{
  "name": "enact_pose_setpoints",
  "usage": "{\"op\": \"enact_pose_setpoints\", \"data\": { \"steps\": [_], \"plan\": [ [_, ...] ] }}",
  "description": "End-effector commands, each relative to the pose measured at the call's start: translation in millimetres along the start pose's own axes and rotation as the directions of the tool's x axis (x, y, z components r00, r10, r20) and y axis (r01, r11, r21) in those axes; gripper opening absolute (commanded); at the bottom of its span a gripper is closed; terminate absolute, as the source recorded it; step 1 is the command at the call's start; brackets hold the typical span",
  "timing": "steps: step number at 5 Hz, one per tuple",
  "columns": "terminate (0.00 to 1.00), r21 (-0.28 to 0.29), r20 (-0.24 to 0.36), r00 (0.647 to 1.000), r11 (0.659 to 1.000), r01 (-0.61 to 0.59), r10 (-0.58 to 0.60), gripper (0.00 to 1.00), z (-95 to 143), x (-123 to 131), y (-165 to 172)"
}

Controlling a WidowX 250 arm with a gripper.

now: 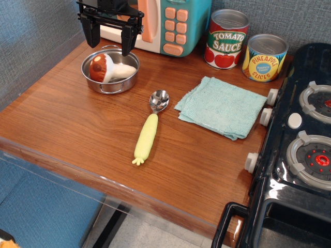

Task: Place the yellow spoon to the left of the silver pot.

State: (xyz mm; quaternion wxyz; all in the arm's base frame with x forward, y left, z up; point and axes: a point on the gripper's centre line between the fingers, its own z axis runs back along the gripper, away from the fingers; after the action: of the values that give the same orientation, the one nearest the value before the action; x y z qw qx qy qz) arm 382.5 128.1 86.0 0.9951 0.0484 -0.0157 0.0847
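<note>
The yellow spoon (149, 129) lies flat on the wooden table (62, 119), its shiny bowl pointing away and its pale yellow handle toward the front edge. It lies to the right of and nearer than the silver pot (110, 72), which holds a toy mushroom (106, 68). My black gripper (109, 40) hangs open and empty above the pot's far rim, well away from the spoon.
A folded teal cloth (222, 106) lies right of the spoon. A toy microwave (165, 23), a tomato sauce can (226, 39) and a pineapple can (264, 58) stand along the back. A toy stove (300, 150) fills the right side.
</note>
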Motion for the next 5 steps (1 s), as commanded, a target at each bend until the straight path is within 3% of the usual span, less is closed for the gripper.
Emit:
{"op": "enact_pose_setpoints", "data": {
  "steps": [1, 2, 4, 5],
  "plan": [
    [0.0, 0.0, 0.0, 1.0, 1.0, 0.0, 0.0, 1.0, 0.0, 0.0, 0.0],
    [0.0, -0.004, -0.018, 0.999, 0.999, 0.037, -0.037, 1.0, 5.0, -16.4, -19.8],
    [0.0, -0.003, 0.011, 0.992, 0.992, 0.126, -0.126, 1.0, 13.6, -57.9, -55.7],
    [0.0, 0.011, 0.018, 0.989, 0.989, 0.144, -0.145, 1.0, 2.7, -78.9, -75.5]
  ]
}}
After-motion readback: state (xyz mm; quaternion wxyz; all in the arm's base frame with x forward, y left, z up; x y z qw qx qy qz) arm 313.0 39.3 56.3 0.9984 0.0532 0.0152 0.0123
